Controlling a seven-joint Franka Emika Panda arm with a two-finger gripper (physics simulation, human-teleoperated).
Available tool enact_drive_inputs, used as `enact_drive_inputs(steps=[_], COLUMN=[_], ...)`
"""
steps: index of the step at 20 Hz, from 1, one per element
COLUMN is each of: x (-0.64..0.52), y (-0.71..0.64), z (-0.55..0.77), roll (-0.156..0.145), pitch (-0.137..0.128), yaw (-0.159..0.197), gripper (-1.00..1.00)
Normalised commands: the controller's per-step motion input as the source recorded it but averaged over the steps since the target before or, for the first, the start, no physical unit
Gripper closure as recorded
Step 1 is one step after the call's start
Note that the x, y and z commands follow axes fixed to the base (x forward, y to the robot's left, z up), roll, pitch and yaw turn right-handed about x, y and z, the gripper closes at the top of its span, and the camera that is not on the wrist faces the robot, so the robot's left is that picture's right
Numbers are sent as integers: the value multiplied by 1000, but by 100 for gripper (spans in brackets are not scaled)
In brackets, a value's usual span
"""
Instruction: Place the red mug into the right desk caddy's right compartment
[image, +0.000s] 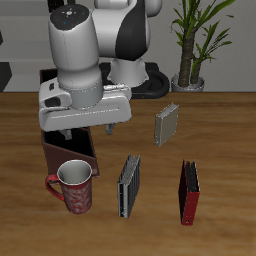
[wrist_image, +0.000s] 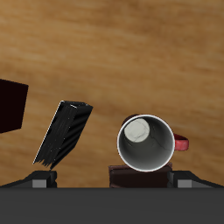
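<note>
While the big white arm leans forward over the wooden table, the task looks to be at the approach step: the mug has not been grasped and nothing sits in the caddy yet, as far as these views show. Largest after the arm is the right desk caddy, a dark maroon tray mostly hidden beneath the arm's head, with one end showing just behind the mug and part of the other behind the arm. I cannot tell from here which end is which, so the right compartment stays unconfirmed. Next in size, the red mug stands upright near the table's front edge, mouth up, its handle pointing away from the grey books; the wrist view looks almost straight down into its grey-silver inside. A dark grey book stands just beside it, a red-and-black one farther along, another grey one farther back. Smallest, the gripper hangs above and behind the mug, touching nothing; whether its jaws are parted or closed I cannot tell. By my judgement, the next move calls for lowering with the fingers astride the mug's wall, closing, then lifting clear.
</note>
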Motion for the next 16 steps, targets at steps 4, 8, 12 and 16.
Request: enact_drive_inputs(steps=[4, 8, 12, 16], x=[-62, -58, -7, 42], y=[-154, -141, -169, -76], z=[-302, -362, -340, -292], roll=[-18, -8, -36, -31], pitch=[-11, -2, 9, 26], yaw=[10, -4, -26, -6], gripper=[-100, -100, -100, -100])
